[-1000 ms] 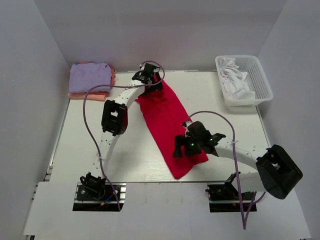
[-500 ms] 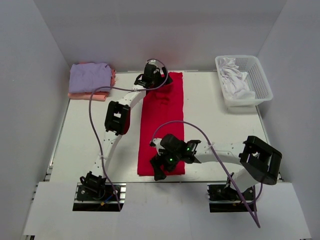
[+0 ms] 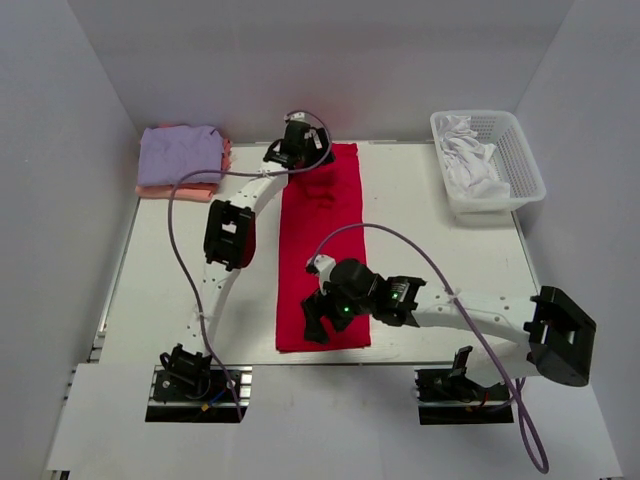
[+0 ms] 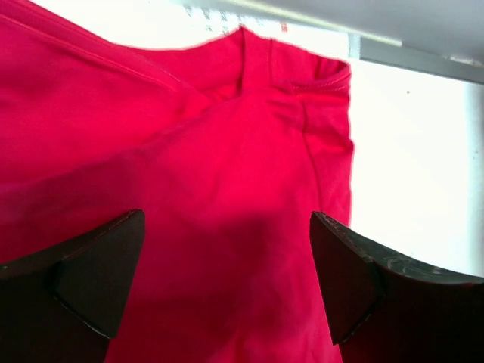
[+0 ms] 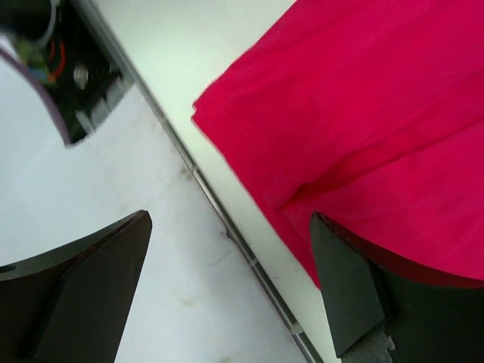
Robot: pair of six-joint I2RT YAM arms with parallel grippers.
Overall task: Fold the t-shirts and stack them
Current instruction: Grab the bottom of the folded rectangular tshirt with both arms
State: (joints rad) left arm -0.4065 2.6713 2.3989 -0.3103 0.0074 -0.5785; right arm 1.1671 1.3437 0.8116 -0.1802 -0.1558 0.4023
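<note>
Lying as a long folded strip on the white table point(image 3: 430, 250), grey walls point(image 3: 300, 60) all round, the red t-shirt point(image 3: 322, 240) has the left gripper point(image 3: 302, 155) spread wide and empty over its far end, the right gripper point(image 3: 318, 320) likewise over its near end, and the lavender t-shirt point(image 3: 180, 152) off to its far left.

One red t-shirt point(image 3: 320, 215), one lavender t-shirt point(image 3: 180, 152), one salmon-pink t-shirt point(image 3: 170, 192) and one white lattice basket point(image 3: 487, 206) are counted.

No readable text, labels or numbers (any view).
</note>
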